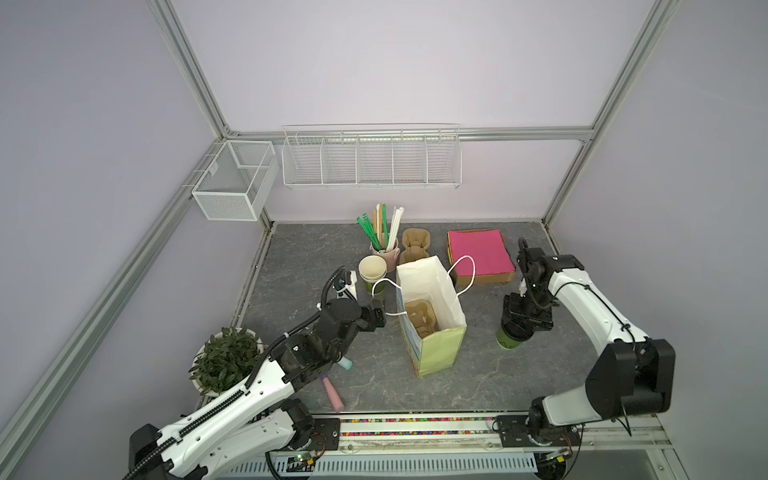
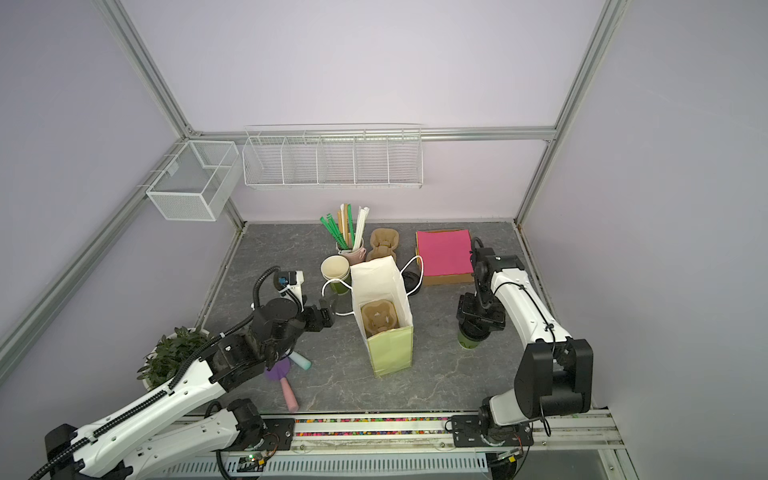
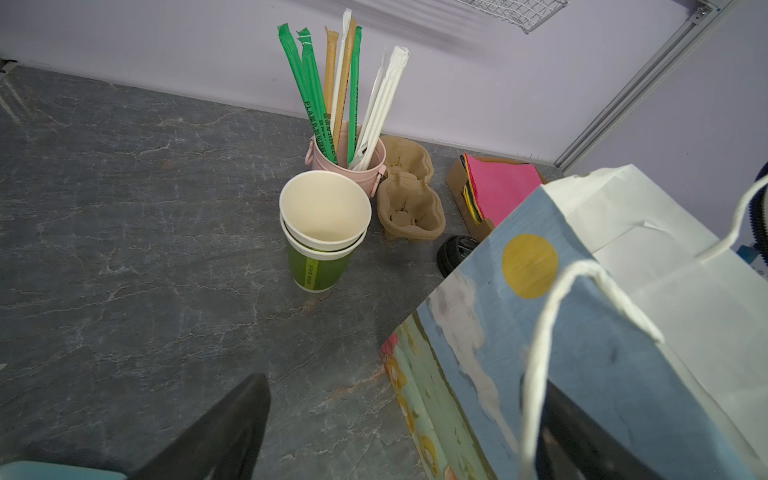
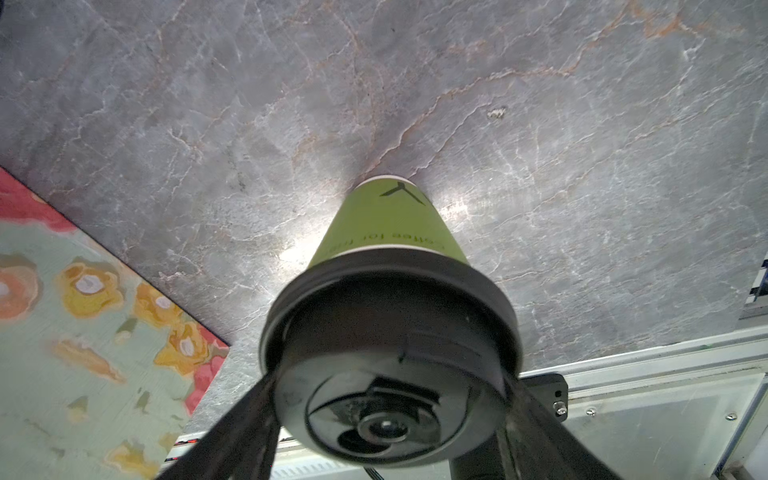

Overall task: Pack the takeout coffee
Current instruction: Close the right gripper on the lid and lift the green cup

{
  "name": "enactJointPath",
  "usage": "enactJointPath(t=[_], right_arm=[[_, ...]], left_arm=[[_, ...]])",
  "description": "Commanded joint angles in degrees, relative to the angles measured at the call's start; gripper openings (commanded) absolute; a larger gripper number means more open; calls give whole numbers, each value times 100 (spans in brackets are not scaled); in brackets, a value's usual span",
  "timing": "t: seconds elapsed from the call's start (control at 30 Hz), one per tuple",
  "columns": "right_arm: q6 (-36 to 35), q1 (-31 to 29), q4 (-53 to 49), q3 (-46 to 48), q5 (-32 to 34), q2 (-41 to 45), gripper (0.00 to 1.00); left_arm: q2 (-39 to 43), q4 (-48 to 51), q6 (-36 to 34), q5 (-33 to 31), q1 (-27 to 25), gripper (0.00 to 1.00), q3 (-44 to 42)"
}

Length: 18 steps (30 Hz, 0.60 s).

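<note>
Far left: a potted plant near the front left corner of the table, with your left arm passing over it. Your left claw hovers just beside the paper bag, jaws spread wide. In the left wrist view 1 finger is over bare table. The other is in front of the bag's blue side, behind the white cord handle.

Behind the claw: a stack of green cups, 2 rims showing, then a pink pot of straws.

Middle: the bag stands upright and open, with a cardboard cup tray inside. Behind it are more trays and a box of pink napkins.

Right of the bag, apart from it: the coffee, upright on the table, black lid on. Your right claw sits over it, 1 finger at each side of the lid's rim. You cannot tell whether they pinch the lid or only flank it.
</note>
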State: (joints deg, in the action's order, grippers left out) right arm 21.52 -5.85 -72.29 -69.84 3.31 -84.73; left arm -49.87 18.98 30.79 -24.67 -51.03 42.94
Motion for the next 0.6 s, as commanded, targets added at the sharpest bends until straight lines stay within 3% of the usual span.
enactJointPath(t=[0.0,0.3,0.57], right_arm=[[-82,-39,-184,33,97,-108,78],[-69,-249,-456,-168,125,309,74],[56,-939,-952,-602,660,655,74]], left_arm=[[22,-37,-63,-106,-14,94,-74],[-6,-69,-64,-89,-17,94,-77],[34,-77,-64,-74,-18,94,-92]])
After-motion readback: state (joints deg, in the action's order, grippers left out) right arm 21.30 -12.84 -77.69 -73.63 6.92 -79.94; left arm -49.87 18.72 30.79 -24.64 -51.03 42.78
